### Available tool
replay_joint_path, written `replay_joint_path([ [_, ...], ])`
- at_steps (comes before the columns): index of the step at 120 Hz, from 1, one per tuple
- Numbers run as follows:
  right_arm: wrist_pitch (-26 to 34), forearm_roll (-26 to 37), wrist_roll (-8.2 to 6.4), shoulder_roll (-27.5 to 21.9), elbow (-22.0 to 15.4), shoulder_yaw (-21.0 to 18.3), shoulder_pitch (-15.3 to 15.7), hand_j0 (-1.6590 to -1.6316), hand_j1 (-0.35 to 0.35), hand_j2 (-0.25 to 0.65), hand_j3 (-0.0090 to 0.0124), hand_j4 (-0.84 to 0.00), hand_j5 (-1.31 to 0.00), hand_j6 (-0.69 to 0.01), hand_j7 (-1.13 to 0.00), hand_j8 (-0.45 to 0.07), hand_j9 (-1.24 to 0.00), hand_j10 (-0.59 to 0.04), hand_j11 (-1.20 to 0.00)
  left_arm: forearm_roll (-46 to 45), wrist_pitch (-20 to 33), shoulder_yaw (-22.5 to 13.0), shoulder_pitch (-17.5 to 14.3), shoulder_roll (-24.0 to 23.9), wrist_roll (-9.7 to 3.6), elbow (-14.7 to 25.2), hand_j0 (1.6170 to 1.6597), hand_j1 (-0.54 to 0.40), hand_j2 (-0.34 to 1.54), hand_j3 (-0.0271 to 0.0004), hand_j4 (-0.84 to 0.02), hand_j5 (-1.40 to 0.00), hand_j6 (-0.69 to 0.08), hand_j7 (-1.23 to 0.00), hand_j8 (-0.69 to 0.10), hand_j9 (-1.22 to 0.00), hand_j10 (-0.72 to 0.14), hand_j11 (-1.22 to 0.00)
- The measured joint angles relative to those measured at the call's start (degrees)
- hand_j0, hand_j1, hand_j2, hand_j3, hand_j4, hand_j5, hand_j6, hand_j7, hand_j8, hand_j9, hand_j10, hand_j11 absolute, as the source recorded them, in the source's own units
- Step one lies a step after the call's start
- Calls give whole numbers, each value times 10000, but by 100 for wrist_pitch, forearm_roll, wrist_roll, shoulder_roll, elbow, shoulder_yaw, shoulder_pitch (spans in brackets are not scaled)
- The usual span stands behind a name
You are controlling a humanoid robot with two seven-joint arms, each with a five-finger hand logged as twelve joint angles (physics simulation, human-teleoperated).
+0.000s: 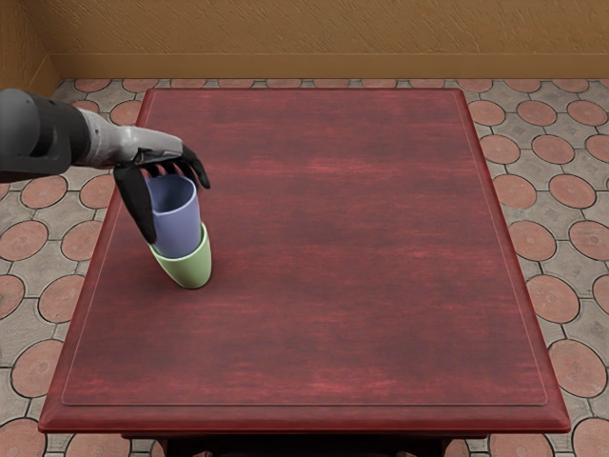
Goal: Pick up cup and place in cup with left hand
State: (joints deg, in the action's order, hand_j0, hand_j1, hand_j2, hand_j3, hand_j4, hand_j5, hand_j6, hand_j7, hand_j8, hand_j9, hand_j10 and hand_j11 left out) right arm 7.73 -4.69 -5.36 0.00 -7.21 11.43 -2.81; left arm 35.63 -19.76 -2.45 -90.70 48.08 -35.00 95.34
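Note:
My left hand [171,195] reaches in from the left edge and is shut on a blue cup [178,231] near its rim. The thumb [136,203] lies along the cup's left side, and the other fingers [196,167] arch over behind and to its right. The blue cup is mouth up, its lower end inside the rim of a light green cup [192,271]. Much of the blue cup stands above that rim; how deep its base sits is hidden. The green cup is on the left part of the table.
The dark red wooden table [333,257] extends right of the cups, with its left edge close to them. A tan wall [324,38] rises behind it, and patterned floor tiles surround it.

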Motion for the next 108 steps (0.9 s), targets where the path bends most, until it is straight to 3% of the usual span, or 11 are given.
replay_joint_path([
  [26,0,1,0,0,0,0,0,-16581,-3491,1,0,-4,-1,-5,0,-4,0,-2,0,6,8,25,35,0,0,-10,16575,699,936,0,-2140,-3175,-1894,-3151,-1854,-3093,-2122,-3105],
  [52,-1,0,0,0,0,0,0,-16581,-3491,1,0,-4,-1,-5,0,-4,0,-3,0,4,29,38,29,0,0,-21,16578,1223,560,0,-1858,-2525,-1780,-2515,-1764,-2494,-1849,-2497],
  [79,0,-1,0,0,0,0,0,-16581,-3491,1,0,-3,-1,-5,0,-4,0,-2,0,-303,-22,117,-129,71,0,-58,16580,2604,216,0,-761,-994,-742,-990,-735,-981,-753,-982],
  [108,0,-2,0,0,0,0,0,-16581,-3491,1,0,-3,0,-5,0,-3,0,-2,0,-1962,-15,901,-39,850,0,-218,16580,3162,79,0,-314,-376,-316,-373,-312,-369,-308,-368],
])
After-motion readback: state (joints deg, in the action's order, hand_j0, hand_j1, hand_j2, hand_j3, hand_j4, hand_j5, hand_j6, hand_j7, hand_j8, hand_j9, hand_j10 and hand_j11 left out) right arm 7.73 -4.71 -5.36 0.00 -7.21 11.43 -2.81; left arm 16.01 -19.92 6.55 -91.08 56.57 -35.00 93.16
